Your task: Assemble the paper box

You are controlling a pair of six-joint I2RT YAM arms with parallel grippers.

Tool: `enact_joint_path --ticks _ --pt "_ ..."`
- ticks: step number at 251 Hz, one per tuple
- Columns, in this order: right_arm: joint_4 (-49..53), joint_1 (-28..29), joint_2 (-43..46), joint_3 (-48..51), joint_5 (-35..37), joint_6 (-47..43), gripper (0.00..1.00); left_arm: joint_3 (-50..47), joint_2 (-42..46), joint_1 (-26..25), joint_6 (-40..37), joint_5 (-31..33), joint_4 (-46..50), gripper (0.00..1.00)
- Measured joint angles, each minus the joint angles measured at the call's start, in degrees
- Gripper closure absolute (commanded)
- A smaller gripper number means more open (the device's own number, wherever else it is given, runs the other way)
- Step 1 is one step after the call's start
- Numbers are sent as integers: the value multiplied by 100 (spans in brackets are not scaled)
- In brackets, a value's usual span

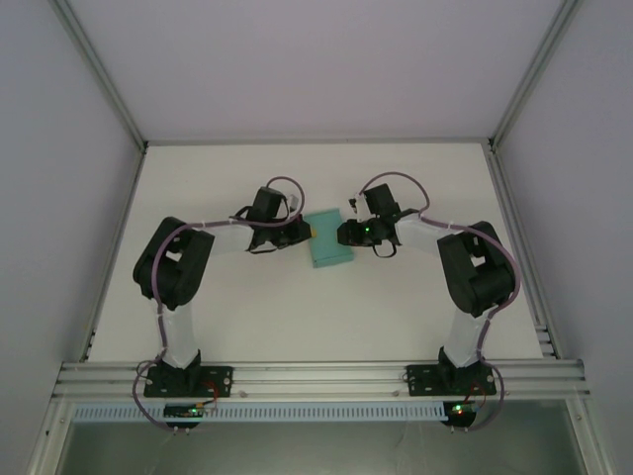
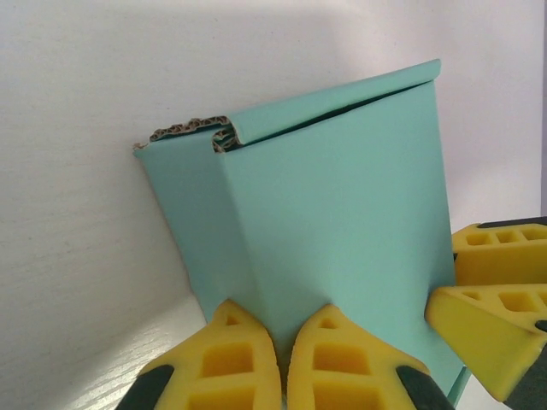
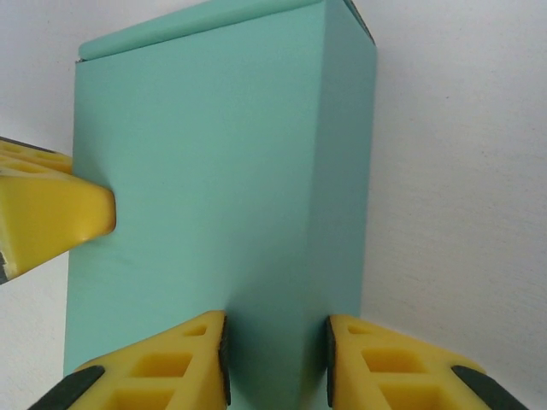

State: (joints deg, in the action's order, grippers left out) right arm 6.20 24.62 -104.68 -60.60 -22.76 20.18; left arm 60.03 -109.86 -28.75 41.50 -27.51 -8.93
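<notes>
Left wrist view cut the left gripper (image 2: 282, 346) off at the lower edge, so just its two yellow fingers (image 2: 232, 363) showed. They stood closed together against the bottom of the paper box (image 2: 342, 222), and whether any card was nipped between them could not be made out. The box's top flap (image 2: 342, 98) sat not quite down, with a dark slit under it and a crumpled corrugated edge at the upper left. At the right edge, cropped by the frame, the right gripper (image 2: 446, 278) pressed at the box's right side.

In the right wrist view one left-gripper finger touched the box's left face. At bottom centre the right gripper's jaws stood part-way apart, astride one long corner edge of the box; whether they truly clamped it could not be told.

From the top external view the left arm (image 1: 173, 267) bent up and inward from the lower left, and the right arm (image 1: 475, 267) mirrored it. Both grippers met the box from either side at the centre of the table (image 1: 297, 317). Two arms, two grippers, one teal box
</notes>
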Motion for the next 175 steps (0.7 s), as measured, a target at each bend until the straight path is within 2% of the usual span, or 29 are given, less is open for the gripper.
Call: enact_joint_path --ticks 7,17,32,56,93,133,175 --pt "-11 -2 0 2 -2 20 70 -26 4 2 15 -7 -48 100" --pt "-13 -2 0 2 2 35 71 -59 7 7 22 -13 -122 95" --pt "-11 -2 0 4 4 59 71 -96 20 11 15 -11 -173 75" --pt "-33 7 2 2 52 111 72 -111 24 15 -13 13 -166 55" --pt "-42 166 46 2 352 236 75 -129 116 -4 -151 11 153 41" --pt "-107 402 151 111 616 468 75 -262 424 -155 -249 -20 782 31" --pt "-243 452 216 225 719 654 75 -352 627 -367 -286 -55 1099 31"
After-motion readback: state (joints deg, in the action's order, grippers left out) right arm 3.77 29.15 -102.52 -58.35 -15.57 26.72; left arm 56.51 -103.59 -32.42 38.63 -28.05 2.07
